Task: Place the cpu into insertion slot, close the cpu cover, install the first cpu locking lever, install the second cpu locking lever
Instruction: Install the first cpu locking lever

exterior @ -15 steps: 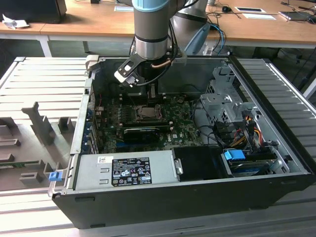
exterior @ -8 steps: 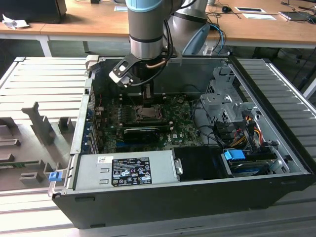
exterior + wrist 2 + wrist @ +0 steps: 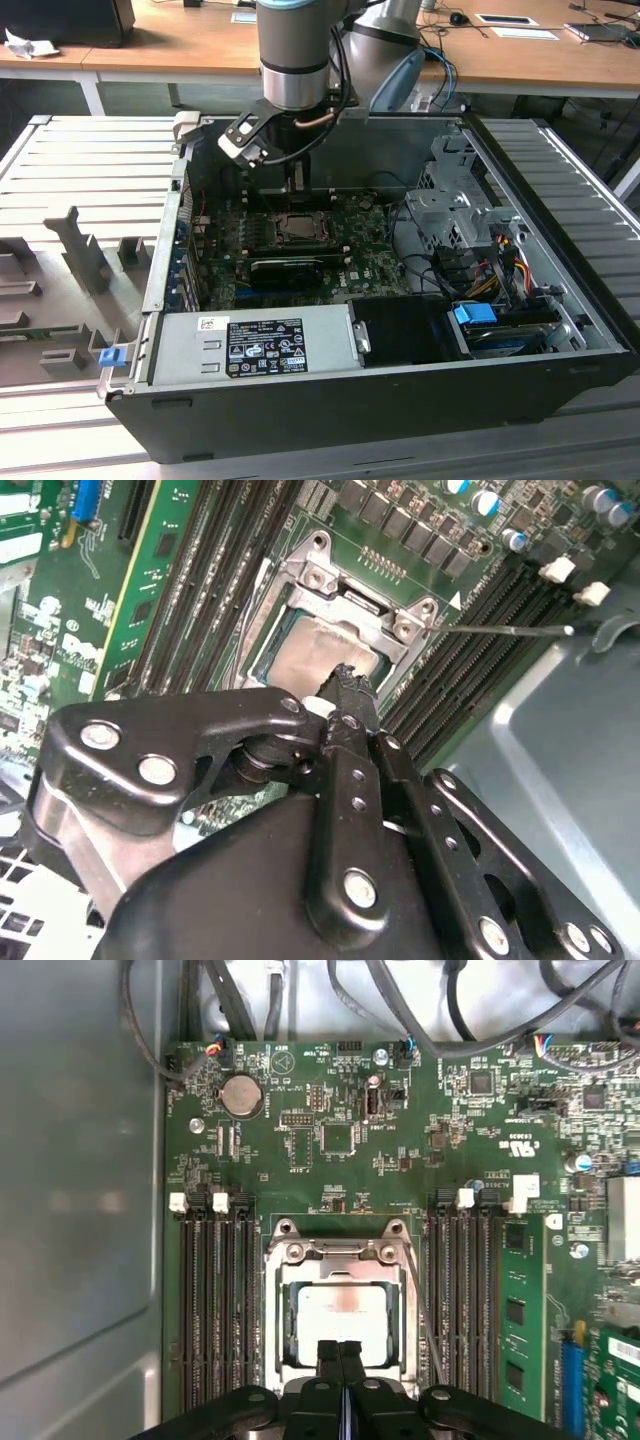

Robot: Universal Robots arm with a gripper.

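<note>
Work surface: you have a slatted metal table [image 3: 90, 160] under everything.
Computer case [image 3: 330, 400]: it lies open on the table, with the motherboard facing up inside.
Arm [image 3: 295, 50]: it reaches down into the case from the far side, over the middle of the board.
Power supply [image 3: 250, 345]: a silver box along the near wall of the case in the exterior view.
Motherboard [image 3: 330, 1090]: green, with black memory slots [image 3: 215, 1300] running along both sides of the socket.
Gripper [image 3: 340, 1350]: you will see its two black fingers pressed together, with the tips just over the socket's edge. Whether they touch the metal I cannot tell.
Insertion slot [image 3: 290, 1325]: a dark square socket between the two banks of memory slots.
Cpu cover [image 3: 340, 1265]: the silvery frame lies flat over the slot.
Cpu [image 3: 345, 1310]: it sits in the slot, its pale face showing through the cover's hollow centre, just beside the fingertips.
Lever [image 3: 510, 631]: in the second wrist view a thin metal rod sticks out sideways from the socket's corner.
Coin cell [image 3: 240, 1093]: a round silver battery, well apart from the socket.
</note>
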